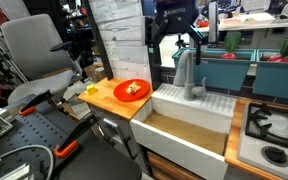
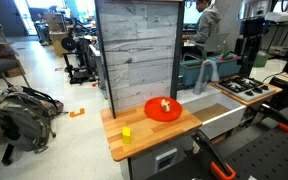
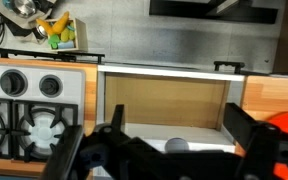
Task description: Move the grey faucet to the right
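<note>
Grey faucet [image 1: 191,78] upright on the back ledge of the white sink [image 1: 199,125], about mid-width. Sits between the orange plate [image 1: 131,90] on the wooden tabletop [image 1: 106,100] and the stove [image 1: 269,135]. Matte grey, tall, with the spout arched over into a hook. Round base just readable on the ledge. Side lever visible beside the base.

Same grey faucet [image 2: 206,72] in an exterior view as a pale arch against teal bins. Lower part shows above the sink rim there, standing on the ledge.

Jaws spread wide in the wrist view, gripping nothing. Black fingers [image 3: 239,135] at either side of the frame, sink basin [image 3: 164,105] behind. Low between them a small grey rounded shape [image 3: 177,146], mostly covered by gripper body. Cannot tell whether spout top or not.

Black arm [image 1: 174,25] in an exterior view directly above the faucet, jaws clearly open. Touching the spout or just clear of it: cannot tell.

Stove cut off at the frame edge in that view. Plate clipped at the right edge of the wrist view. Food on the plate too small to identify.
</note>
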You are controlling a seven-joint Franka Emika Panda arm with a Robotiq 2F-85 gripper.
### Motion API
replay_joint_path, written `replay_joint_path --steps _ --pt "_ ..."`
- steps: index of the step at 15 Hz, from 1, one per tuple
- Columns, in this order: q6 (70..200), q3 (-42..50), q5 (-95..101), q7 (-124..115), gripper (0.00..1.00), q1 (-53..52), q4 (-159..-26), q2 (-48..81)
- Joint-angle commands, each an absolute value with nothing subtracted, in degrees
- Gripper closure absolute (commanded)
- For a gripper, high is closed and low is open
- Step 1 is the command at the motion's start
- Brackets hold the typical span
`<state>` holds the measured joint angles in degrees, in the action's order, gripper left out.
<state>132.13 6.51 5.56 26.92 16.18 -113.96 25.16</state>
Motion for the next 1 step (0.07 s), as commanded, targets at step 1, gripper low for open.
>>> replay_joint_path --steps 1 --pt "131.91 6.37 5.56 26.77 0.0 15.81 -115.19 23.55"
